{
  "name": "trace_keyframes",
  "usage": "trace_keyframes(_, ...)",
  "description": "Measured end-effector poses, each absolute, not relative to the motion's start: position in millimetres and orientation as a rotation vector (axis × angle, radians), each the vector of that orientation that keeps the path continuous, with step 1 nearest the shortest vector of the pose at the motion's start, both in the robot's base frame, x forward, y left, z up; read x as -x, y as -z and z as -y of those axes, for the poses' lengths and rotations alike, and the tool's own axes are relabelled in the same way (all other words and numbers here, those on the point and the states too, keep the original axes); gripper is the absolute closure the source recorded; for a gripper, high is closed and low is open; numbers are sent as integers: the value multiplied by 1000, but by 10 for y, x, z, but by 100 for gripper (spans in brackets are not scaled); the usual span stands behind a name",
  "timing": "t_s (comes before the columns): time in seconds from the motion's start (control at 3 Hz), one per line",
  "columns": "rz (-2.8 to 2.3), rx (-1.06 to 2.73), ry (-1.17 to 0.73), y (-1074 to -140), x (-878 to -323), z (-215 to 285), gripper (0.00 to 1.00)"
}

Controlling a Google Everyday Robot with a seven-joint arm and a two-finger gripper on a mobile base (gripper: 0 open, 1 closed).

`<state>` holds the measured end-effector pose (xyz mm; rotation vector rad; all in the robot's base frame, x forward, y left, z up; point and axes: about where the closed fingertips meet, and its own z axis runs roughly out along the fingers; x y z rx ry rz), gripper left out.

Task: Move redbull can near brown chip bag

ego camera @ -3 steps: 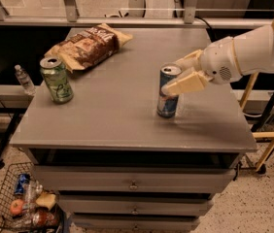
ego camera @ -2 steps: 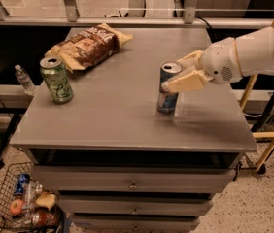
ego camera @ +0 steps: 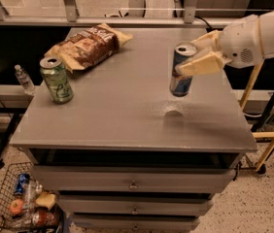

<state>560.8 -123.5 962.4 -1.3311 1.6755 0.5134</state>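
The redbull can [ego camera: 181, 72] is a slim blue-and-silver can with a silver top, held upright in the air above the right half of the grey table [ego camera: 122, 115]. Its shadow lies on the table just below it. My gripper [ego camera: 196, 53] comes in from the right on a white arm and is shut on the can's upper part, one tan finger [ego camera: 201, 65] across its near side. The brown chip bag [ego camera: 87, 45] lies crinkled at the table's far left, well apart from the can.
A wider green can [ego camera: 56, 79] stands at the table's left, just in front of the chip bag. Drawers [ego camera: 133, 184] sit under the tabletop. A wire basket [ego camera: 10, 205] of items is on the floor at lower left. A wooden frame [ego camera: 268, 135] stands at the right.
The redbull can stood on the table inside my gripper before. Now it is lifted off the surface and hangs a little higher and farther back, still in my gripper.
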Motion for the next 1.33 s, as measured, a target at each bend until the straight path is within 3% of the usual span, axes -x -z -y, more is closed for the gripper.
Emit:
trace_keyframes(0.67, -1696, 1332, -499, -9608, -5807, 1136, 100)
trace_keyframes(1.0, -1758, 1358, -498, -9530, -6212, 1012, 100)
trace_keyframes(1.33, -1733, 1390, -509, -9633, -6734, 567, 100)
